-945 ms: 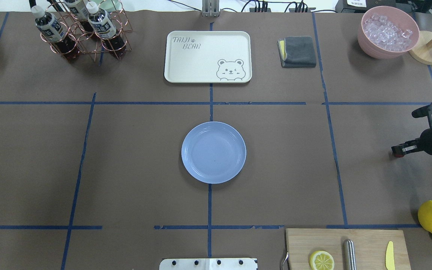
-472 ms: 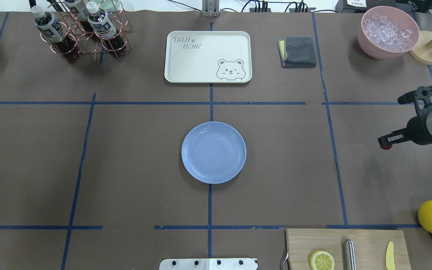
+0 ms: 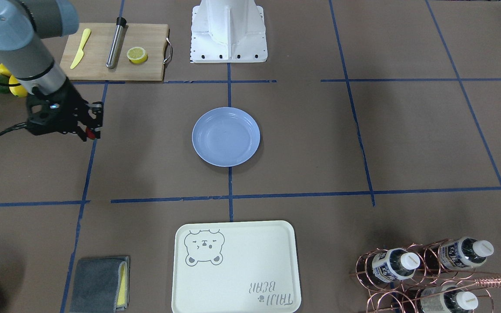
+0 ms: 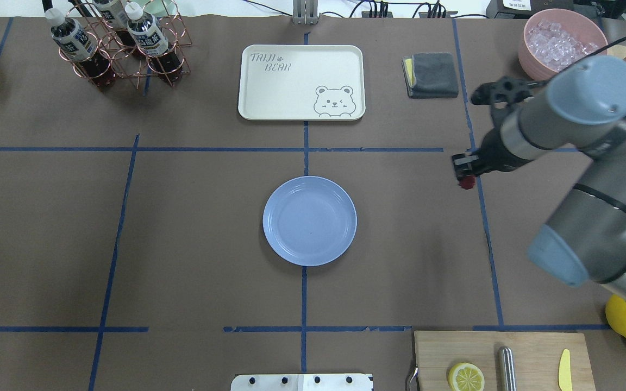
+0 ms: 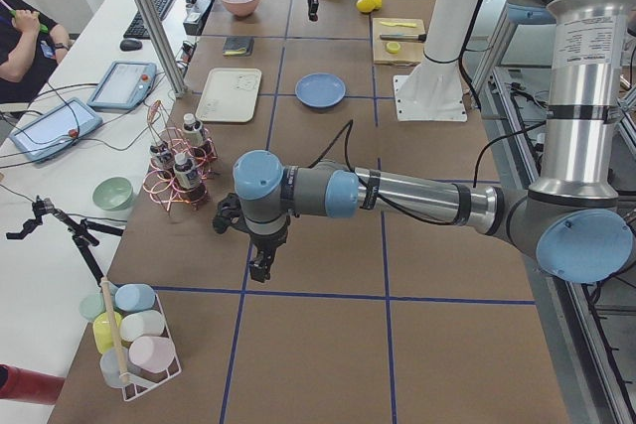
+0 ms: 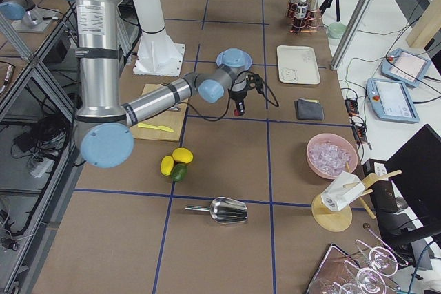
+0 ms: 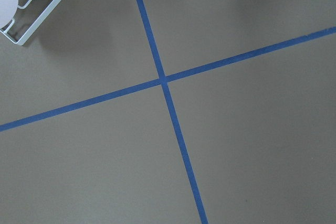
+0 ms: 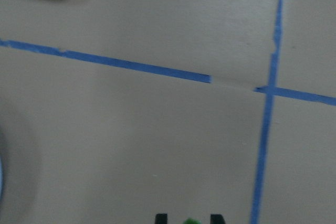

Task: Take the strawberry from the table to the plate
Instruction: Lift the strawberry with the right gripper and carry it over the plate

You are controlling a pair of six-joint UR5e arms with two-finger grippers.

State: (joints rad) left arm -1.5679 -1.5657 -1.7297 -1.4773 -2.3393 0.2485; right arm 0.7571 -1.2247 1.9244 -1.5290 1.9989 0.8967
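Observation:
A small dark-red strawberry hangs above the brown table, with my right gripper shut on it. In the front-facing view the right gripper carries the strawberry over a blue tape line. The right wrist view shows only the strawberry's green cap between two dark fingertips. The light-blue plate lies bare at the table's centre, well to the left of the berry. My left gripper shows only in the exterior left view, empty above the table, so I cannot tell whether it is open or closed.
A cream bear-print tray, a grey cloth and a pink bowl of ice sit along the far edge. A copper bottle rack stands far left. The cutting board and lemons lie near right.
My right arm has swung in from the right edge, leftward and farther over the table, carrying the strawberry closer to the plate. Nothing else has moved.

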